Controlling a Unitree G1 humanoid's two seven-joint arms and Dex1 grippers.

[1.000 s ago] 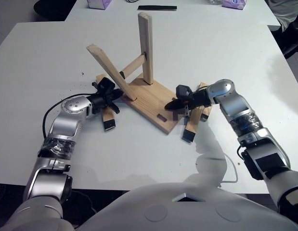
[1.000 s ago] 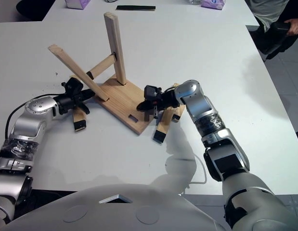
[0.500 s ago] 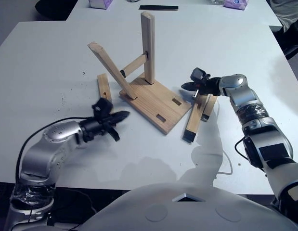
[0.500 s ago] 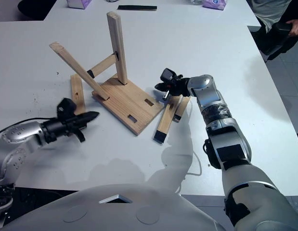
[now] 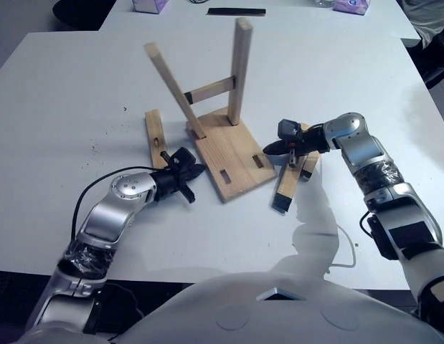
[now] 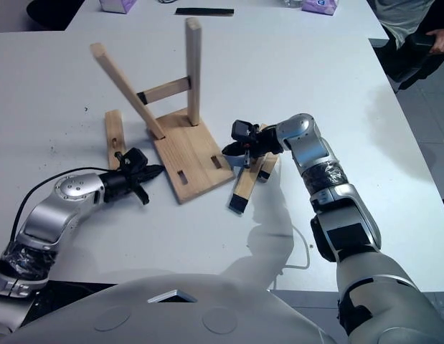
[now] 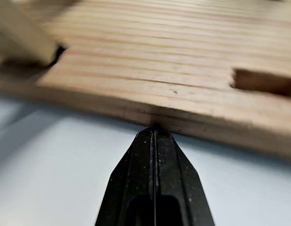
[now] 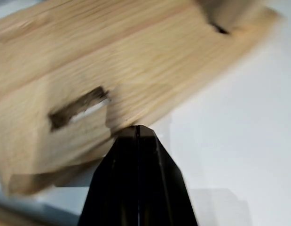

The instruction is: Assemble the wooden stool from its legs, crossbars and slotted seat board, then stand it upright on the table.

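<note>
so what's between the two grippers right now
The slotted seat board lies flat on the table between them. The left gripper and the right gripper are both shut, with their tips at opposite edges of it, as the left eye view shows.

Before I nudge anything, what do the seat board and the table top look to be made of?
Seat board: pale bare wood, likely a softwood such as pine. Straight parallel grain lines run along its face, with no sheen of varnish.
Table: smooth white matte surface, perhaps laminate or painted board. Its core is hidden.
</note>
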